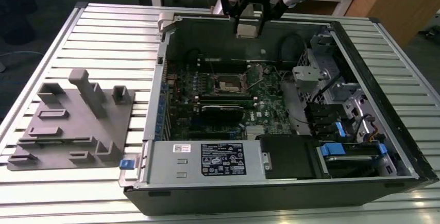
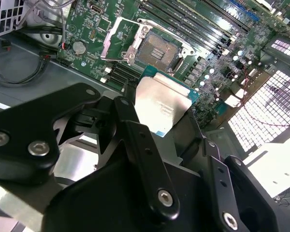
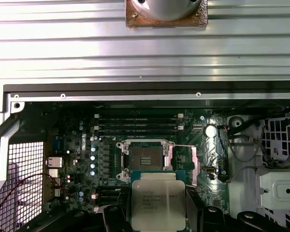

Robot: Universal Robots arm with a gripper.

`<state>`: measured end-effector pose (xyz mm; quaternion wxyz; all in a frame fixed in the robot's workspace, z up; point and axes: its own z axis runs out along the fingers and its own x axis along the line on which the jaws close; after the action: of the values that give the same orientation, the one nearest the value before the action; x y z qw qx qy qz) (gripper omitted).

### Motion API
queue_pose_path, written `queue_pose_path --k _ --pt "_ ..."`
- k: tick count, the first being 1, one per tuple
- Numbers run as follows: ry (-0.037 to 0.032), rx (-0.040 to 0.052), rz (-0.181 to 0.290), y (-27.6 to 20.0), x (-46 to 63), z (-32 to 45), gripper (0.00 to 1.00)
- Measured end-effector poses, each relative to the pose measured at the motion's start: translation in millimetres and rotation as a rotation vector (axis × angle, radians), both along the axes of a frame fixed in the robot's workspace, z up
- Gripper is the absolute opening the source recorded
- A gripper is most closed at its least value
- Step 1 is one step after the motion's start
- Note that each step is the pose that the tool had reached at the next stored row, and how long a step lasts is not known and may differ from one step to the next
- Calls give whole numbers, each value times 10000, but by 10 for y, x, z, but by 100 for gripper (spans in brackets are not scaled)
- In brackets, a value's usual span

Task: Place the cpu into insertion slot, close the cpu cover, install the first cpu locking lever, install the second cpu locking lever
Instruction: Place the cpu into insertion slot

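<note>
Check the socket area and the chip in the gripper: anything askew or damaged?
Nothing stands out. The cpu sits square in the gripper, clear of the board. The insertion slot is empty, and the cpu cover stands swung open beside it.

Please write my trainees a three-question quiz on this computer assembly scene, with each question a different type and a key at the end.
1. True or false: the black gripper is clamped on the small flat square silvery-grey chip.
2. Multiple choice: the small square silver-rimmed socket on the green circuit board is A) empty, B) filled with a chip, C) shut under a closed plate.
3. Fill in: on the slatted metal table, the grey moulded fixture lies to the exterior view's ____ of the open black computer case.

Key: 1 true; 2 A; 3 left.
</note>
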<state>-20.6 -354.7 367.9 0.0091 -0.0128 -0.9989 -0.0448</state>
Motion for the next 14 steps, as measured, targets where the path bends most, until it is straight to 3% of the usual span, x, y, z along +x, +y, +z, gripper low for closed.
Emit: queue_pose_path --k 14 --pt "0 1 0 0 0 -34 54"
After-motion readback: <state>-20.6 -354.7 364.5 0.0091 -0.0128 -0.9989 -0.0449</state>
